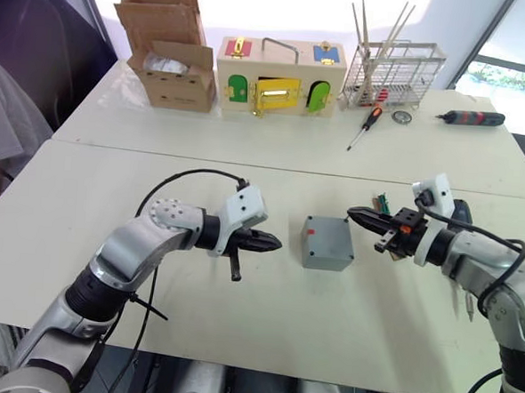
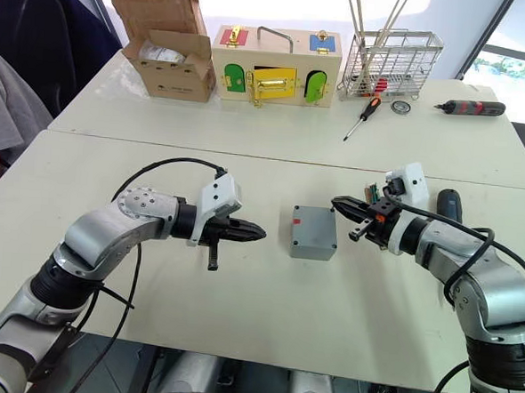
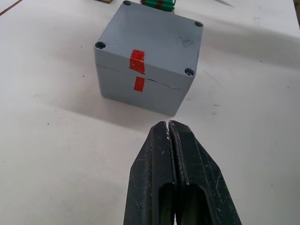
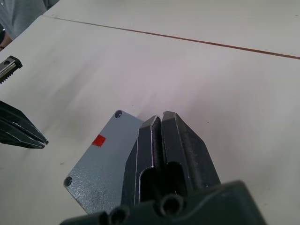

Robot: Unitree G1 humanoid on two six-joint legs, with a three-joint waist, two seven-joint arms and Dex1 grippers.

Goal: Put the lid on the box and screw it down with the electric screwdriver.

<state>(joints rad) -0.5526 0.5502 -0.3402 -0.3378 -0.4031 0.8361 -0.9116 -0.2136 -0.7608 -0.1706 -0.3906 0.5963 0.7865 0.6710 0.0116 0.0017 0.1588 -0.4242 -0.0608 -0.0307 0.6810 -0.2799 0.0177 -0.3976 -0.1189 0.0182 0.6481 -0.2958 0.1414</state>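
Grippers [image 1: 273, 243] [image 1: 357, 217] flank lidded box [image 1: 326, 242] (jaws closed, empty).

At the far edge of the surface [image 1: 112, 178] stand an open cardboard box [image 1: 169, 53], a wooden box with coloured doors [image 1: 281, 77] and a wire rack [image 1: 395, 75]; near the rack lie a red-handled screwdriver [image 1: 366, 125] and a dark driver [image 1: 471, 117]

Silver-grey arm segments are trailed by black cables; white wrist housings are mounted behind each black two-fingered gripper [image 1: 264, 243].
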